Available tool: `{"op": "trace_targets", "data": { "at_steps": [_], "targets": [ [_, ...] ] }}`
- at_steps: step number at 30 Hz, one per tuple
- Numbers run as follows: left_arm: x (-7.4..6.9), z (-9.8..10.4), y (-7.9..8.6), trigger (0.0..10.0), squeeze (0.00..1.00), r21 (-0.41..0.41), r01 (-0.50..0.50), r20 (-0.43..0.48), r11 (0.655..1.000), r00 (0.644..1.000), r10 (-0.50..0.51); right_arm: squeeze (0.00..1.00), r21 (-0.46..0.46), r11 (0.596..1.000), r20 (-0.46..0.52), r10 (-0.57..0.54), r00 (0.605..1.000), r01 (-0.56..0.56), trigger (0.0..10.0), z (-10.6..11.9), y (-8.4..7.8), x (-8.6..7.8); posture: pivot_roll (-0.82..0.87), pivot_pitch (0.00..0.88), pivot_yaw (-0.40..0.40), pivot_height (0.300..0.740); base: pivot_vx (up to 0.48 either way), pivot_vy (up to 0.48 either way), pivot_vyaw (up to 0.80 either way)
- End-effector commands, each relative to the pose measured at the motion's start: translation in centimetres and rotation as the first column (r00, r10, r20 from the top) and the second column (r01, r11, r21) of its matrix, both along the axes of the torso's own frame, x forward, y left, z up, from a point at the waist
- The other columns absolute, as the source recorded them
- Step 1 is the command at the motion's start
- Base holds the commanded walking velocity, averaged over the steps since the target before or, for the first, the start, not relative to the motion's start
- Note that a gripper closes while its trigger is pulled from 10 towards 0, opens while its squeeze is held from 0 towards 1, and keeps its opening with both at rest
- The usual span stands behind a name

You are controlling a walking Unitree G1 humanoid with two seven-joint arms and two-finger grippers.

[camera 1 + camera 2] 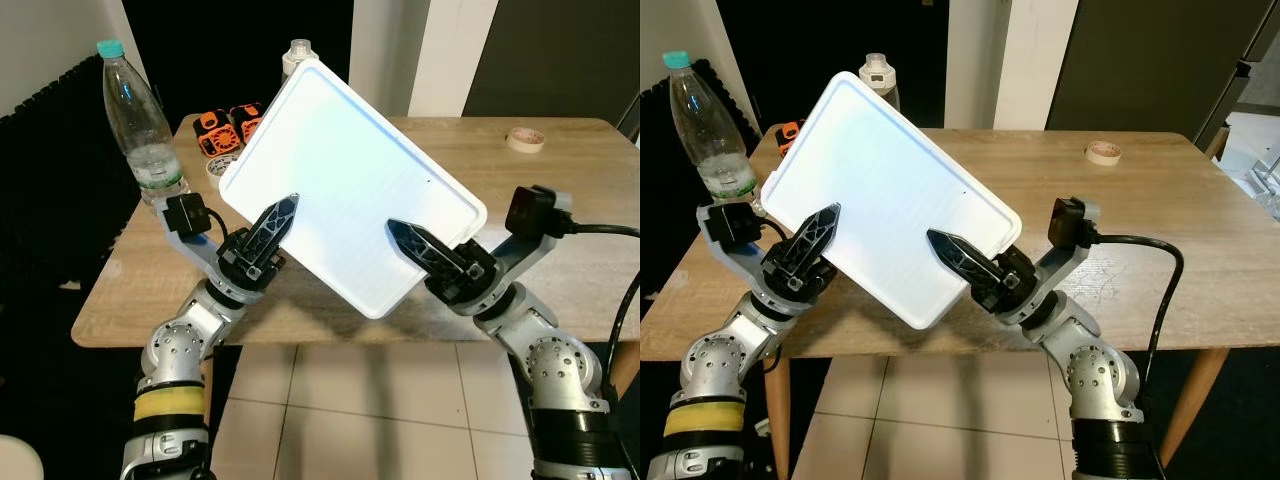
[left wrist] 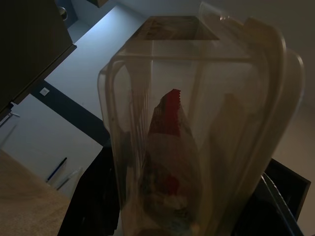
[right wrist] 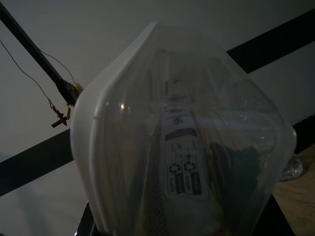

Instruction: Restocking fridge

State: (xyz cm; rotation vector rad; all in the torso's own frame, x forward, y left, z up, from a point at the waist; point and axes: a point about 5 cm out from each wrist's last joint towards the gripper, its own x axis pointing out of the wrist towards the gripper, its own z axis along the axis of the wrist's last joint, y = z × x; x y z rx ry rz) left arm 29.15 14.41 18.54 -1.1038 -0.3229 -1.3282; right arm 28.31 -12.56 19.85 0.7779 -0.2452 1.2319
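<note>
Both pincers, left gripper [image 1: 284,214] and right gripper [image 1: 405,237], clamp my white-lidded container [image 1: 345,180] between them. Lifted clear of the wooden table [image 1: 560,190] and tilted, it looks fridge-bound.

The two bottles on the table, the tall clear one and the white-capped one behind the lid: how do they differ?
The clear bottle is see-through with a teal cap; the other bottle is see-through too, but with a white cap. The clear bottle stands in full sight at the table's left edge, while the white-capped bottle is mostly hidden behind the white lid that the left pincer and right pincer hold tilted. Both bottles stand upright and capped.
</note>
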Motion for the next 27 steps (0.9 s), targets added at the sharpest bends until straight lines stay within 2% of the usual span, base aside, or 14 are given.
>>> {"op": "trace_targets", "data": {
  "at_steps": [1, 2, 3, 5, 6, 9, 10, 14, 20, 21, 23, 26, 27],
  "targets": [
    [-0.4, 0.5, -0.9, 4.2, 0.0, -0.029, 0.054, 0.039, 0.998, 0.998, -0.053, 0.0, -0.002, 1.0, -0.019, -0.028, 0.999, 0.028, 0.0, -0.3, -0.6, 0.1, 0.02, 0.0, -0.015, 0.74, 0.0, 0.0, 0.0],
    [-0.4, 0.5, -0.9, 4.2, 0.0, -0.029, 0.054, 0.039, 0.998, 0.998, -0.053, 0.0, -0.002, 1.0, -0.019, -0.028, 0.999, 0.028, 0.0, -0.3, -0.6, 0.1, 0.02, 0.0, -0.015, 0.74, 0.0, 0.0, 0.0],
    [-0.4, 0.5, -1.0, 6.0, 0.0, -0.015, 0.042, 0.047, 0.999, 0.998, -0.041, 0.0, 0.001, 1.0, -0.018, -0.031, 0.999, 0.031, 0.0, -0.3, -0.7, 0.1, 0.02, 0.0, -0.015, 0.74, 0.0, 0.0, 0.0],
    [-0.4, 0.4, -1.1, 6.0, 0.0, -0.007, 0.034, 0.053, 0.999, 0.998, -0.033, 0.0, 0.002, 1.0, -0.018, -0.031, 0.999, 0.031, 0.0, -0.3, -0.7, 0.1, 0.02, 0.0, -0.015, 0.74, 0.0, 0.0, 0.0],
    [-0.3, 0.3, -1.2, 10.0, 0.0, 0.007, 0.015, 0.051, 1.0, 0.999, -0.015, 0.0, 0.001, 0.999, -0.017, -0.033, 0.999, 0.033, 0.0, -0.3, -0.8, 0.1, 0.02, 0.0, -0.015, 0.74, 0.0, 0.0, 0.0],
    [-0.2, 0.2, -1.2, 10.0, 0.0, 0.014, -0.001, 0.046, 1.0, 0.999, 0.001, 0.0, 0.001, 0.999, -0.017, -0.034, 0.999, 0.034, 0.0, -0.3, -0.8, 0.1, 0.02, 0.0, -0.015, 0.74, 0.0, 0.0, 0.0],
    [-0.1, 0.2, -1.2, 10.0, 1.0, 0.008, -0.015, 0.035, 1.0, 0.999, 0.015, 0.0, 0.001, 0.999, -0.016, -0.034, 0.999, 0.034, 0.0, -0.3, -0.8, 0.2, 0.02, 0.0, -0.013, 0.74, 0.0, 0.0, 0.0],
    [-0.1, 0.1, -0.9, 10.0, 1.0, -0.003, -0.034, 0.028, 0.999, 0.999, 0.035, 0.0, 0.002, 0.999, -0.014, -0.037, 0.999, 0.037, 0.0, -0.2, -0.9, 0.2, 0.02, 0.0, -0.013, 0.74, 0.0, 0.0, 0.0],
    [0.3, -0.9, -0.1, 10.0, 1.0, 0.039, -0.09, -0.009, 0.995, 0.996, 0.091, 0.0, 0.0, 0.997, -0.016, -0.074, 0.997, 0.074, 0.0, -0.2, -1.7, 0.4, 0.02, 0.0, -0.013, 0.74, 0.0, 0.0, 0.0],
    [0.8, -1.5, 1.4, 10.0, 1.0, 0.096, -0.173, -0.034, 0.98, 0.984, 0.177, 0.0, -0.01, 0.99, -0.012, -0.141, 0.99, 0.141, 0.0, -0.2, -3.2, 0.6, 0.02, 0.0, -0.013, 0.74, 0.0, 0.0, 0.0],
    [1.1, -1.8, 2.6, 10.0, 1.0, 0.128, -0.239, -0.046, 0.963, 0.968, 0.246, 0.0, -0.016, 0.981, -0.006, -0.193, 0.981, 0.192, 0.0, 0.0, -4.4, 0.7, 0.02, 0.0, -0.013, 0.74, 0.0, 0.0, 0.0],
    [1.4, -1.9, 3.4, 10.0, 1.0, 0.148, -0.284, -0.053, 0.947, 0.954, 0.294, 0.0, -0.012, 0.976, -0.003, -0.218, 0.976, 0.218, 0.0, 0.1, -5.1, 0.7, 0.02, 0.0, -0.013, 0.74, 0.0, 0.0, 0.0],
    [1.8, -2.0, 4.4, 10.0, 1.0, 0.169, -0.337, -0.066, 0.926, 0.934, 0.352, 0.0, -0.003, 0.966, 0.005, -0.257, 0.966, 0.257, 0.0, 0.5, -6.0, 0.8, 0.02, 0.0, -0.013, 0.74, 0.0, 0.0, 0.0]
  ]
}}
